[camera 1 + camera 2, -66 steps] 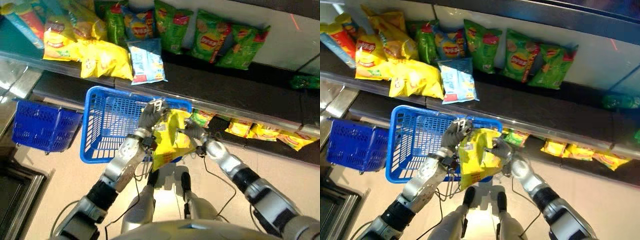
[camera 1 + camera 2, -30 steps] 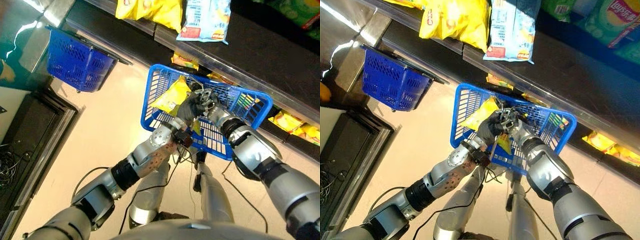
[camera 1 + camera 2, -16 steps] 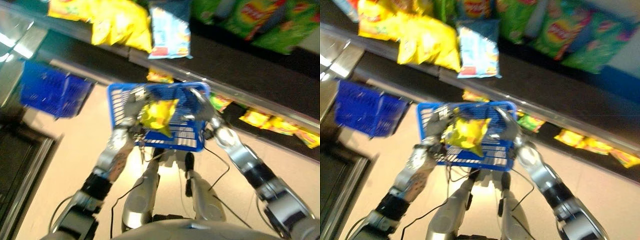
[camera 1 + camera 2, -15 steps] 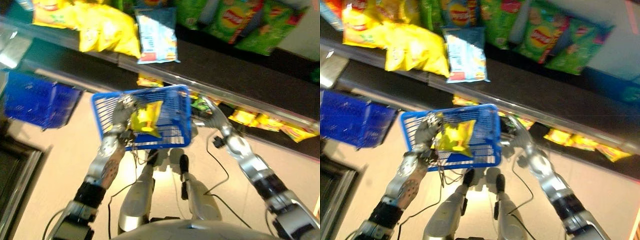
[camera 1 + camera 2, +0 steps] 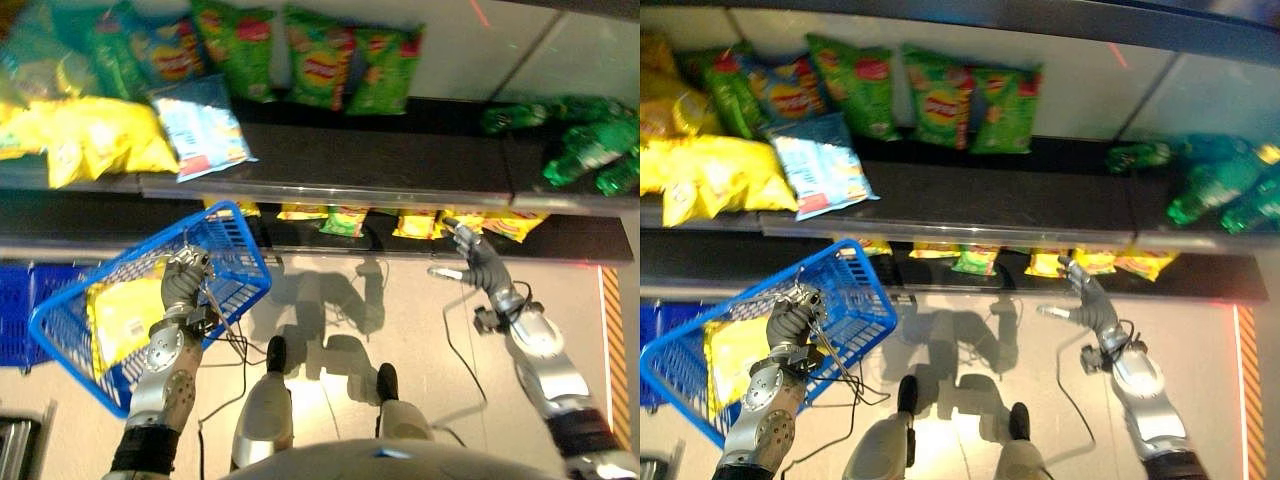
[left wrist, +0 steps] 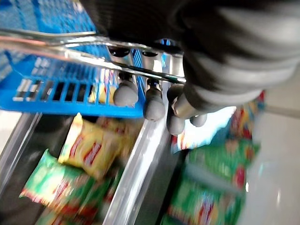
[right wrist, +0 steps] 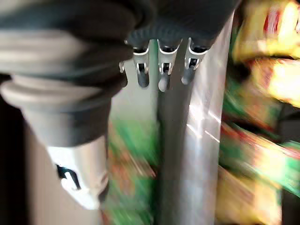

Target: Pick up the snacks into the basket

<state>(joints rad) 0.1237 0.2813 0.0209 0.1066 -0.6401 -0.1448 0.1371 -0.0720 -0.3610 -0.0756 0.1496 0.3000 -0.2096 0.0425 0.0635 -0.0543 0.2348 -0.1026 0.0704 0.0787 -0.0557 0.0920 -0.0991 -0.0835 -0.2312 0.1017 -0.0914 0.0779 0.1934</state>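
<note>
A yellow snack bag [image 5: 118, 318] lies in the blue mesh basket [image 5: 240, 262].

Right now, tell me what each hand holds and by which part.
The left hand is curled round the thin metal handle of the blue plastic basket. The right hand is open and holds nothing.

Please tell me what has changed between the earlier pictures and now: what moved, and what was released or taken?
The yellow snack bag, earlier held by the right hand at the blue basket, now lies inside it. The right hand has let go and moved out to the robot's right, open, near the lower shelf. The left hand still grips the basket handle. The camera also moved; the bags on the shelves look unchanged.
</note>
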